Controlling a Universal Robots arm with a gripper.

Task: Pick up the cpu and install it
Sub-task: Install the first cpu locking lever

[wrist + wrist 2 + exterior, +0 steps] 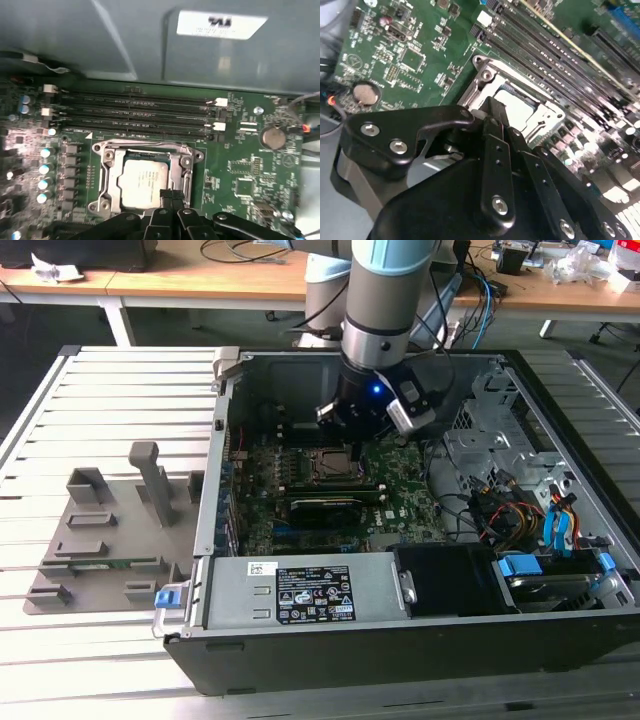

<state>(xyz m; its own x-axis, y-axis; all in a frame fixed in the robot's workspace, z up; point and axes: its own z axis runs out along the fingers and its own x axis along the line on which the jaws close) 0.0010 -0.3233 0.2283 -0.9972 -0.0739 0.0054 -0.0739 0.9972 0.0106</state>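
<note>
The cpu [144,182] is seen in both wrist views as a small flat square with a pale silvery-grey metal top plate bearing faint print and a slightly lighter rim. It lies flat in the socket frame [107,172], a metal-edged square surround with screws at its corners, mounted on the green motherboard [245,175]. In the second wrist view the cpu [517,107] is partly covered by the black fingers [495,125] of the hand [492,112], whose tips are pressed close together at the chip's edge; the chip is not gripped, and whether it is touched cannot be told. In the first wrist view the hand [170,196] is seen just at the chip's near edge, its tips narrow.

Beside the socket, four long dark memory slots [135,115] run in parallel, and a round coin battery [274,136] sits well apart on the board.

In the exterior view the arm [375,310] reaches down into an open computer case [400,640] placed on a slatted metal table [100,400], with the hand [357,453] low over the socket area. A long dark card [325,508] lies on the board just beside it. A grey moulded tray [100,540] rests on the table at the exterior view's left.
</note>
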